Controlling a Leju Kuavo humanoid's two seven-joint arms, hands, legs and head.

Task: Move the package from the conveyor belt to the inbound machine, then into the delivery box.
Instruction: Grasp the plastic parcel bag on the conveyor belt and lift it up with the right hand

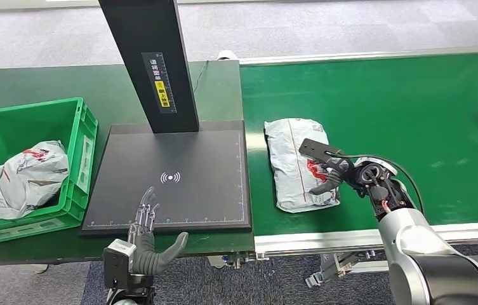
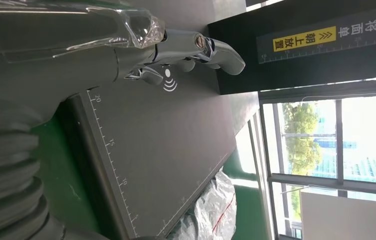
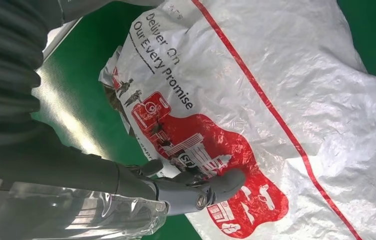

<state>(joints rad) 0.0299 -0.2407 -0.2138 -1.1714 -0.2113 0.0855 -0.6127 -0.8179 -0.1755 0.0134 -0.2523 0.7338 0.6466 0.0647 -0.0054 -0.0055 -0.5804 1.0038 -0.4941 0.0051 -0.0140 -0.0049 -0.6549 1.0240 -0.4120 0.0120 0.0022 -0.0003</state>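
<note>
Package (image 1: 299, 164) lengthwise across conveyor belt (image 1: 414, 114)

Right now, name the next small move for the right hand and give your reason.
Probably close the right hand on the package and lift: its fingers already rest on the bag, which lies flat on the conveyor belt, and the inbound machine plate beside it is bare.
</note>
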